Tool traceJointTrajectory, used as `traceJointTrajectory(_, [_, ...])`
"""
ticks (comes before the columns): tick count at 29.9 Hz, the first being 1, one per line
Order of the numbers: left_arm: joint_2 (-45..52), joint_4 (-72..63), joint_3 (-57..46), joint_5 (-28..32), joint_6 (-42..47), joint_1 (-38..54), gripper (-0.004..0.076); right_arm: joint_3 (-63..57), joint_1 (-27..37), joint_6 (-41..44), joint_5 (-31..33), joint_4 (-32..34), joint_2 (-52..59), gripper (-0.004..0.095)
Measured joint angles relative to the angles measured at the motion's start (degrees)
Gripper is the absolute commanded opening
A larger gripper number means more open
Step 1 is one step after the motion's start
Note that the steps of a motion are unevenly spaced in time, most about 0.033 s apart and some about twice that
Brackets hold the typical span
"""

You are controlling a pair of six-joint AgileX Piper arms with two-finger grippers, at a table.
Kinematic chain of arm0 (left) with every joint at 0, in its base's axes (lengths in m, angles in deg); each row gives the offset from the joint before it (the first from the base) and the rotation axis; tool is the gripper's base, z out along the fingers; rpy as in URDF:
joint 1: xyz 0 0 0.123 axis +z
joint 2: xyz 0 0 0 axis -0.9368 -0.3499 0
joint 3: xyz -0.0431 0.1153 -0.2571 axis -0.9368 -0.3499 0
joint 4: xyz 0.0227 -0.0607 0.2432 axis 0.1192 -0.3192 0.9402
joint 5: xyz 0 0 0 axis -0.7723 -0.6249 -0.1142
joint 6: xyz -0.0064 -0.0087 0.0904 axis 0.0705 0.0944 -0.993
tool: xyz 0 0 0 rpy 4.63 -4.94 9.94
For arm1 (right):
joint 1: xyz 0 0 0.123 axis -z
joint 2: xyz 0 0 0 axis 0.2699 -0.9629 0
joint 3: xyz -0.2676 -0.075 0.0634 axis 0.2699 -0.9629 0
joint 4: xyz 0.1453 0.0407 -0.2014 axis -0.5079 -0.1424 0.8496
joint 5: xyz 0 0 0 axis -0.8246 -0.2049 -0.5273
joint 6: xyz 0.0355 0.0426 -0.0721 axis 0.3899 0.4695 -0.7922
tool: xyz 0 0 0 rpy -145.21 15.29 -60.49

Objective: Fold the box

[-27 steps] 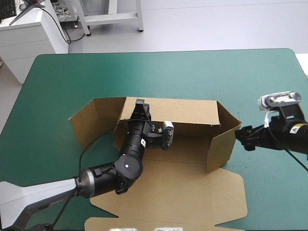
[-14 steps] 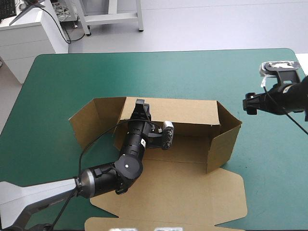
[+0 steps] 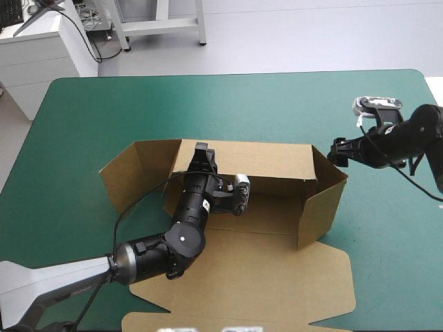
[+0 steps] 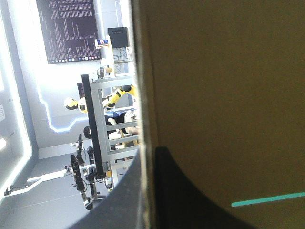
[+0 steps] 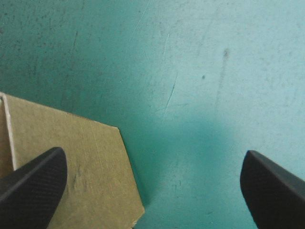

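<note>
The left gripper (image 3: 203, 153), left of centre in the high view, is clamped on the far wall of the box (image 3: 270, 238), seemingly to hold it upright. The right gripper (image 3: 338, 151), at centre right, is spread wide beside the raised end flap (image 3: 324, 200), over the teal-green cover (image 3: 228, 104), probably so that the flap can be pushed inward.

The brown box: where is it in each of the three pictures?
High view: box mid-table, far wall raised, lid flat toward the near edge.
Left wrist view: its wall edge-on, pinched in the left jaws.
Right wrist view: one flap corner beside the open right jaws.
Shared landmark: the teal-green cover, only a sliver at the left wrist.
</note>
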Motion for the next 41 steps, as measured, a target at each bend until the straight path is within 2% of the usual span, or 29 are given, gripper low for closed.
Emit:
traceJointTrajectory(8, [0.00, 0.00, 0.00, 0.00, 0.42, 0.00, -0.0008, -12.73, -0.07, -0.18, -5.95, -1.56, 8.78, 0.0901])
traceJointTrajectory(13, [0.00, 0.00, 0.00, 0.00, 0.42, 0.00, -0.0008, -19.73, -0.07, -3.01, -9.01, -4.89, 14.70, 0.0901])
traceJointTrajectory(20, [0.00, 0.00, 0.00, 0.00, 0.42, 0.00, -0.0008, -27.37, -0.07, -11.55, -12.47, -11.35, 19.48, 0.0901])
traceJointTrajectory(26, [0.00, 0.00, 0.00, 0.00, 0.42, 0.00, -0.0008, -31.24, -0.07, -22.89, -13.25, -17.46, 20.20, 0.0901])
traceJointTrajectory(32, [0.00, 0.00, 0.00, 0.00, 0.42, 0.00, -0.0008, -35.09, -0.07, -34.62, -16.73, -24.35, 20.22, 0.0901])
traceJointTrajectory(41, [0.00, 0.00, 0.00, 0.05, 0.42, 0.00, -0.0008, -39.74, -0.07, -44.40, -20.88, -33.20, 20.22, 0.0901])
